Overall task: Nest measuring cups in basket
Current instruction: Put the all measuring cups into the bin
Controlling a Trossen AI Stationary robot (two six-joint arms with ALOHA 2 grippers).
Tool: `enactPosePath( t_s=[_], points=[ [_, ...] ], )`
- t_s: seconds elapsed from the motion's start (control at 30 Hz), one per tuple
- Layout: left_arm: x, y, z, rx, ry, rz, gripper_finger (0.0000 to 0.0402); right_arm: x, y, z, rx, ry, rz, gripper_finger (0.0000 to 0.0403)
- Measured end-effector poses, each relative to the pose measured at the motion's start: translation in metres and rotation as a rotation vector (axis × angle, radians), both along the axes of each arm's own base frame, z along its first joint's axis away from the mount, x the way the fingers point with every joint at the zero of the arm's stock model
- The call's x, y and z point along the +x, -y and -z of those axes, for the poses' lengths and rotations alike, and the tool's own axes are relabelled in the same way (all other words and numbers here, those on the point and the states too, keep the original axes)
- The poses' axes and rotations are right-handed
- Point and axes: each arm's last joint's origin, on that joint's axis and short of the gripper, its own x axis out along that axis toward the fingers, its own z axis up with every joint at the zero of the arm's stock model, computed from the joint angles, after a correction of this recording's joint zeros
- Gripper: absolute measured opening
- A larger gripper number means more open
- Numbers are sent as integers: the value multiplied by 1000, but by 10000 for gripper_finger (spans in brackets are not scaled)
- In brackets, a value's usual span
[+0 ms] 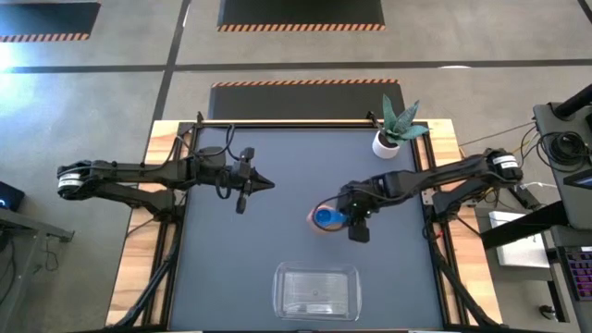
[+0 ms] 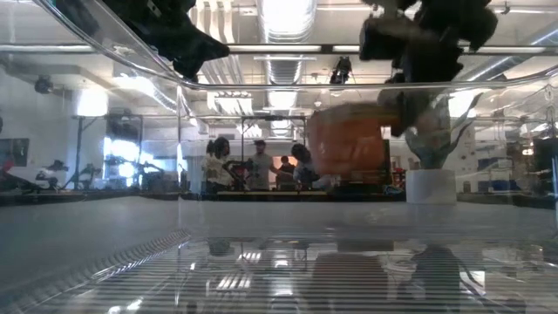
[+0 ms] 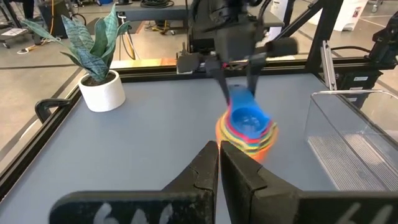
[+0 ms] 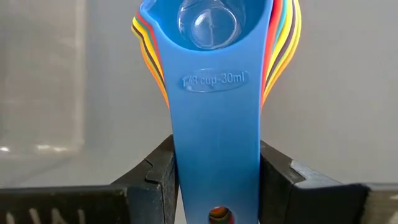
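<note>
Right gripper (image 1: 356, 222) is clamped on the stacked flat handles of the nested measuring cups (image 1: 326, 218), blue cup on top, over mid tabletop (image 1: 277, 185), just right of centre. From the low view the stack looks lifted clear of the surface, but I can't be sure through the tub wall. Basket (image 1: 317, 291) sits at the near edge, well apart from the stack, nothing in it. Left gripper (image 1: 262, 183) is parked over the left half with its fingers (image 3: 208, 171) pressed together, holding nothing. Potted plant (image 1: 388, 139) stands at the far right corner.
</note>
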Motion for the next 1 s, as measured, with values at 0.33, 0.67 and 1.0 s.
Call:
enactPosePath(
  t_s=[0.33, 0.67, 1.0],
  points=[
    [0, 0, 0, 0, 1, -1, 0, -2, -41, -25, 97, 159, -14, 134],
    [0, 0, -1, -10, 5, -4, 0, 24, -108, -66, 101, 278, -115, 133],
    [0, 0, -1, -20, 5, -7, 0, 55, -165, -18, 104, 100, -144, 133]
  ],
)
